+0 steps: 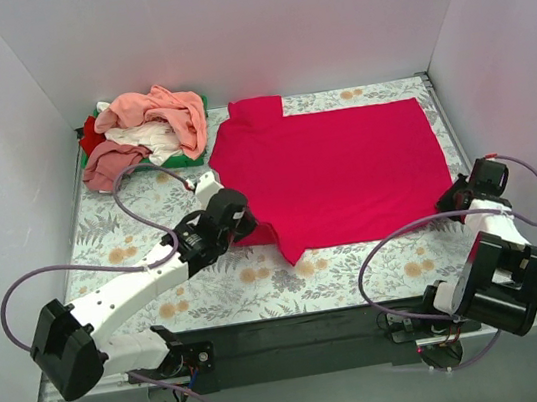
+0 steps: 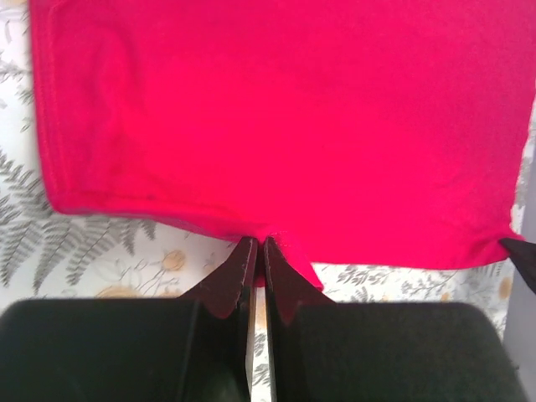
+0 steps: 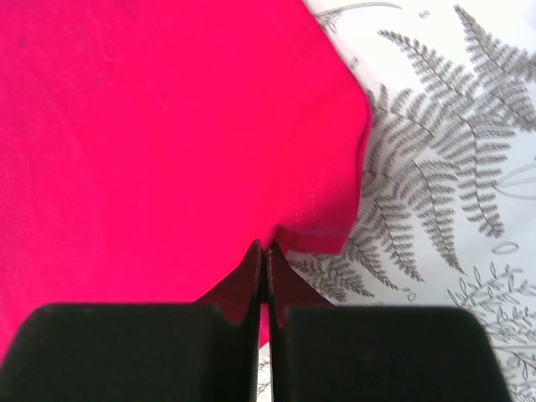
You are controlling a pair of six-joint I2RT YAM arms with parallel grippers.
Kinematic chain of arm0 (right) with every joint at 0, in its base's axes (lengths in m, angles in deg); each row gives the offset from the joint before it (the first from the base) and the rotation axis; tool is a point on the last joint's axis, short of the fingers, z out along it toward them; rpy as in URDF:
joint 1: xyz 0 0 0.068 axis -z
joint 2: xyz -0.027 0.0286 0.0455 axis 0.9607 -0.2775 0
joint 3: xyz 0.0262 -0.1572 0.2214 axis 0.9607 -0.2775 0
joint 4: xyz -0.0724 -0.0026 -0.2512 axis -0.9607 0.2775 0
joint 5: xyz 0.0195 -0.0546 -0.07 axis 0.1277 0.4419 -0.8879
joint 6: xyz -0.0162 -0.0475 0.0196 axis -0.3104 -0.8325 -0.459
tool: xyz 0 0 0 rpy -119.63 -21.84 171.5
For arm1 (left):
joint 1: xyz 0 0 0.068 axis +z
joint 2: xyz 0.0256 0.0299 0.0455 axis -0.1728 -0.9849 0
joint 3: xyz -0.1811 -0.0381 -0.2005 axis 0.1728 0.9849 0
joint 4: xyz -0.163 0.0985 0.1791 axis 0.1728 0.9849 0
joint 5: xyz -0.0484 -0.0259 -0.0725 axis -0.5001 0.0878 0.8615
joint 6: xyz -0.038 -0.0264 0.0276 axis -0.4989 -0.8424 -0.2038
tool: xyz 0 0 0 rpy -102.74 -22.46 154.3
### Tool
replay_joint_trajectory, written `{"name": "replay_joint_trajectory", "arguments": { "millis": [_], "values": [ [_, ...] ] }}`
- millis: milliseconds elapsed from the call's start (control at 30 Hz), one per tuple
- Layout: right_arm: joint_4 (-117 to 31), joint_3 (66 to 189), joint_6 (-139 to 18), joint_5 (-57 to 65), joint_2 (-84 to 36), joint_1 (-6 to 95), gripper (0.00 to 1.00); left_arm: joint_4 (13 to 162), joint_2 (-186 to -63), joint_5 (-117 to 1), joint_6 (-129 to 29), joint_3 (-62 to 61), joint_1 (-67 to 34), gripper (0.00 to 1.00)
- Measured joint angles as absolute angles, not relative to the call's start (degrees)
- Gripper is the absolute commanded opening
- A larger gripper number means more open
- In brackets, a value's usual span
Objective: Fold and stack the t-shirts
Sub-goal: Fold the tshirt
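White arms [image 1: 121, 299], black joints [image 1: 68, 347], lilac cables [image 1: 56, 268], black tapered jaws

The crimson t-shirt [image 1: 345, 174] was of soft matt cloth, smooth, with a stitched hem. The other t-shirts [image 1: 151, 127] were of similar soft cloth, but crumpled. The table cover [image 1: 261, 283] looked smooth and matt, with a printed fern pattern. The left gripper [image 2: 259, 244] and the right gripper [image 3: 261, 247] looked like black plastic with a faint sheen.

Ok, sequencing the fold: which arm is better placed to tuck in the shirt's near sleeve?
Left, probably: the left gripper pinches the near edge of the red shirt right beside that sleeve; the right gripper is shut on the near right corner, away from it.
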State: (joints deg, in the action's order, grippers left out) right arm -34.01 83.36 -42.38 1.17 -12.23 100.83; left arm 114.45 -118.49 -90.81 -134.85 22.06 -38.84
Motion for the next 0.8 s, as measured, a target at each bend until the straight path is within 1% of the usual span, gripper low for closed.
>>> {"name": "replay_joint_trajectory", "arguments": {
  "millis": [300,800],
  "values": [
    [-33.2,90.4,-43.9,5.3,-18.8,100.5,0.01,110.8,-124.9,-89.0,-131.2,15.9,-33.7,0.00],
    [-30.9,105.6,-47.0,7.1,-29.7,96.8,0.01,106.8,-137.2,-83.0,-125.5,5.5,-22.8,0.00]
  ]
}}
